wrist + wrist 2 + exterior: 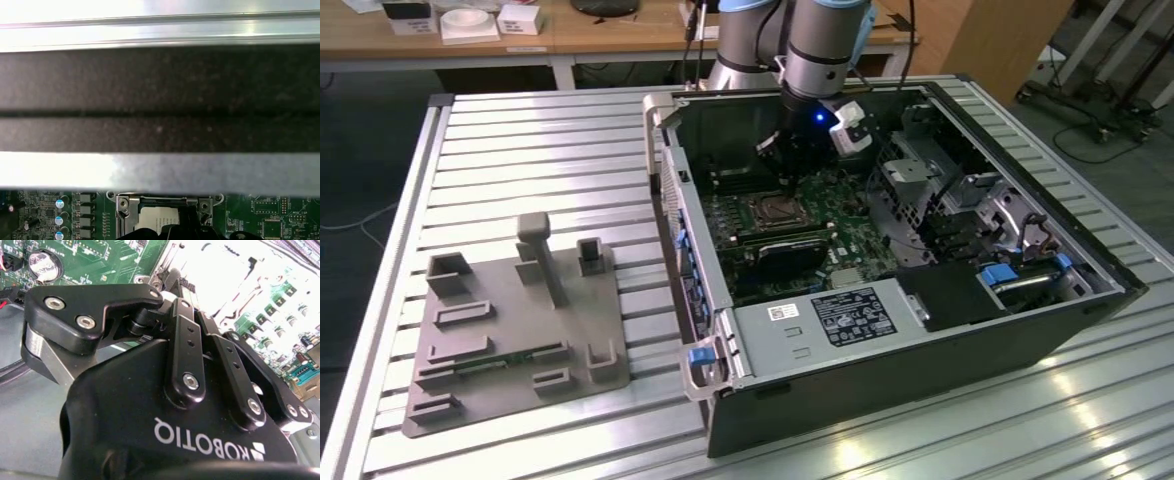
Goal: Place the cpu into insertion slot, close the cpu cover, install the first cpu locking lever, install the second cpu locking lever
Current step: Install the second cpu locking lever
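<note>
Ribbed aluminium bench [520, 140] carries an open black computer case [1014, 330]; black end effector [781, 165] hovers over the square silver-rimmed insertion slot [774, 212], closed, can't tell whether it holds anything.

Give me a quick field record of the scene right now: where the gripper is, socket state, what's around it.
gripper: inside the open computer case, low over the socket; fingertips close together at the socket's edge, closed, whether anything is held unclear
socket: silver frame on the green motherboard, a pale square visible inside; whether that is the chip is unclear
levers: state cannot be told
table: grey fixture plate on the slatted table, on the exterior view's left of the case
arm: reaches down into the case from its far side
</note>
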Action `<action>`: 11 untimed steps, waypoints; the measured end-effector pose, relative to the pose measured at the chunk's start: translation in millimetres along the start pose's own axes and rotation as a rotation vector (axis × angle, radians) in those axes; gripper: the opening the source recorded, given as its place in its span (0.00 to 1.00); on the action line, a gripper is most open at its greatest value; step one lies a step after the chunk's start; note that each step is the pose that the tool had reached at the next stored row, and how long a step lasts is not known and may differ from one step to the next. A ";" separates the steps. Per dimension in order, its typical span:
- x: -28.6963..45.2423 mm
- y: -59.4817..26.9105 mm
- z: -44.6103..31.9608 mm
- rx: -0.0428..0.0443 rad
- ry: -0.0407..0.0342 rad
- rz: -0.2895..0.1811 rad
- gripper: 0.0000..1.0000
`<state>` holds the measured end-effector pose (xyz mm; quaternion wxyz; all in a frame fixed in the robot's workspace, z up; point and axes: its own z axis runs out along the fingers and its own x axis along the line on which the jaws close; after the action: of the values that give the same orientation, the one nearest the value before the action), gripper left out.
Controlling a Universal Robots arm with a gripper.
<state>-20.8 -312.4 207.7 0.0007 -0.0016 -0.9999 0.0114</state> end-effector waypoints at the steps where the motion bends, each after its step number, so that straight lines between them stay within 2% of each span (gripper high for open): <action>1: 0.0 0.0 0.0 0.0000 0.0000 0.000 0.10; 6: -0.6 -0.1 0.0 0.0001 0.0000 0.000 0.10; 11: -5.4 -0.1 0.1 0.0001 0.0000 0.000 0.10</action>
<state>-15.4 -312.5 207.6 0.0007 -0.0016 -0.9999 0.0115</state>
